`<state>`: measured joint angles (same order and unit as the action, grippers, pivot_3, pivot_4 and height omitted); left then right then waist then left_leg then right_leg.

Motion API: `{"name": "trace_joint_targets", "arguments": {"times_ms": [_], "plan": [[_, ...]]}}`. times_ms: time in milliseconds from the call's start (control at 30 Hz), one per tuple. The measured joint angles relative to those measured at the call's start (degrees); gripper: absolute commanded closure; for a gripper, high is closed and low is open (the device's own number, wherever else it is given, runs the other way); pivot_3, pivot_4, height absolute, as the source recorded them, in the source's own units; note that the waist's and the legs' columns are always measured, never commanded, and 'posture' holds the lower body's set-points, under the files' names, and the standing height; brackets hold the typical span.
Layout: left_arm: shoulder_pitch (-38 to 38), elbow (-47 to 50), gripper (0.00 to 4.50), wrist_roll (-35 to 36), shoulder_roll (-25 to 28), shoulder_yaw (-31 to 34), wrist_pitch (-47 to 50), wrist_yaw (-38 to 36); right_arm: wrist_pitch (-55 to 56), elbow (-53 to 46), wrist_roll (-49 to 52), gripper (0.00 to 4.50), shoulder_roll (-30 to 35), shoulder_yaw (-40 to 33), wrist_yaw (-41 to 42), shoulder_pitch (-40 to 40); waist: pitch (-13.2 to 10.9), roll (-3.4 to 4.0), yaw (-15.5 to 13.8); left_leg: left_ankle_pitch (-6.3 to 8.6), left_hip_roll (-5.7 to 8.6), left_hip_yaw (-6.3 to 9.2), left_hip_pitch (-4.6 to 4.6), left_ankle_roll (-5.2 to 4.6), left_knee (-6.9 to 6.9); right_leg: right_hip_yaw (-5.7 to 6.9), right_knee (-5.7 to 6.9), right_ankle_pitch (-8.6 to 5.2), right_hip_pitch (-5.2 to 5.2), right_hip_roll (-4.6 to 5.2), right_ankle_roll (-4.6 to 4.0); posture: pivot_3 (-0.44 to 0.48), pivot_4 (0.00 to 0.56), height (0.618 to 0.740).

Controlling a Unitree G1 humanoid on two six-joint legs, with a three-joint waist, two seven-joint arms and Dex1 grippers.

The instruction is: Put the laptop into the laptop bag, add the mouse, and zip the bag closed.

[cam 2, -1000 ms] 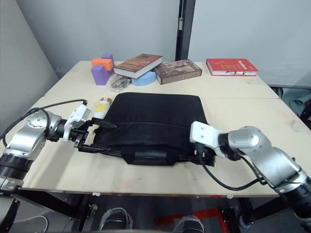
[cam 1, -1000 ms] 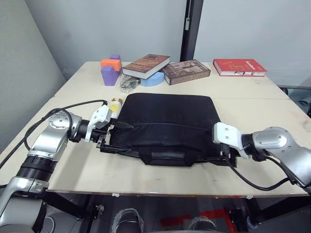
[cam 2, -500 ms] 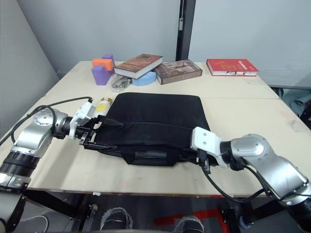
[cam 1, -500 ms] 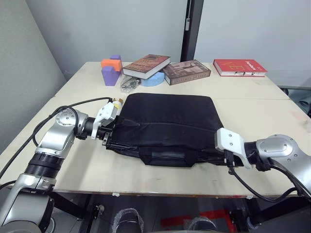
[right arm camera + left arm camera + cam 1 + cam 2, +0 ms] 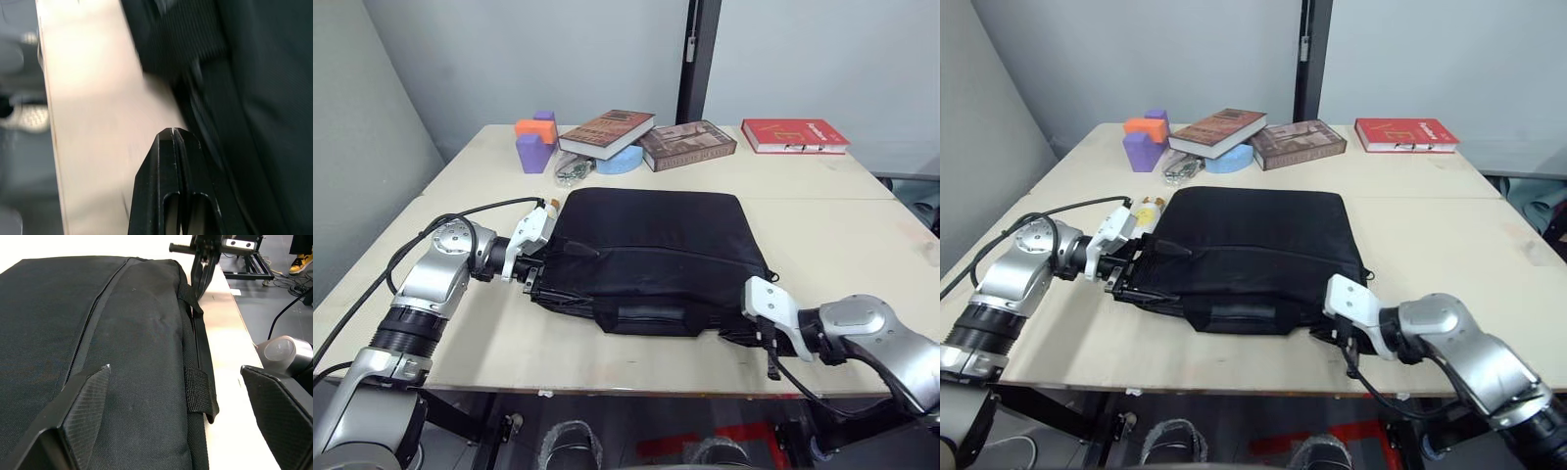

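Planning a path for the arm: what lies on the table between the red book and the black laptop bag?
Nothing: the head views show bare wooden table between the red book and black fabric laptop bag.

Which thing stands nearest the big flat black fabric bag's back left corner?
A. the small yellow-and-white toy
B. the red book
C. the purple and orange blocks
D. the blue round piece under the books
A: the small yellow-and-white toy sits right beside the big flat black fabric bag's back left corner, next to the left gripper; the other things lie further back on the table.
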<state>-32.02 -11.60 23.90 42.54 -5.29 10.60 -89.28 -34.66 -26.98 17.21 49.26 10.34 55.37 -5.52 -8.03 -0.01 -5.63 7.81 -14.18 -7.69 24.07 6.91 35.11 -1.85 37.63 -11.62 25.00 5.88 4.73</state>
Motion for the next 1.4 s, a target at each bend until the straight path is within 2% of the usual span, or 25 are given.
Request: {"name": "trace_joint_targets", "arguments": {"times_ms": [600, 933, 1167, 1400], "plan": [[0.0, -1.2, 0.0, -0.1, 0.1, 0.0, -0.6, 0.4, -1.6, 0.6, 3.0, 4.45, -5.1, 1.9, 1.1, -3.2, 0.0, 0.0, -0.1, 0.0, 0.0, 0.0, 0.0, 0.01, -0.01, 0.01, -0.03, 0.0, -0.01, 0.0, 0.0, 0.0, 0.15, 0.725], [0.6, -1.1, 0.0, -0.1, 0.4, 0.2, -0.9, 1.2, -3.7, 1.0, 10.5, 4.45, -7.2, -3.1, 1.0, -8.5, 0.0, 0.01, 0.0, 0.0, 0.0, 0.0, 0.01, 0.01, -0.01, 0.01, -0.02, 0.0, -0.01, 0.0, 0.0, 0.0, 0.15, 0.725], [1.5, -0.4, 0.0, 0.0, 0.5, 0.4, -1.0, 2.2, -3.5, 6.8, 10.4, 4.45, -7.7, -3.4, 1.0, -11.8, 0.0, 0.01, 0.0, 0.0, 0.0, 0.0, 0.01, 0.01, -0.01, 0.01, -0.02, 0.0, 0.0, 0.0, 0.0, 0.0, 0.15, 0.725], [2.0, 0.2, 0.0, -0.1, 0.6, 0.4, -1.7, 2.6, -0.8, 13.4, 6.1, 4.45, -10.1, -1.0, -0.3, -20.1, 0.0, 0.01, 0.2, 0.0, 0.0, -0.01, 0.04, 0.02, -0.03, 0.01, 0.02, 0.0, 0.08, -0.01, 0.0, 0.0, 0.15, 0.725]]}}
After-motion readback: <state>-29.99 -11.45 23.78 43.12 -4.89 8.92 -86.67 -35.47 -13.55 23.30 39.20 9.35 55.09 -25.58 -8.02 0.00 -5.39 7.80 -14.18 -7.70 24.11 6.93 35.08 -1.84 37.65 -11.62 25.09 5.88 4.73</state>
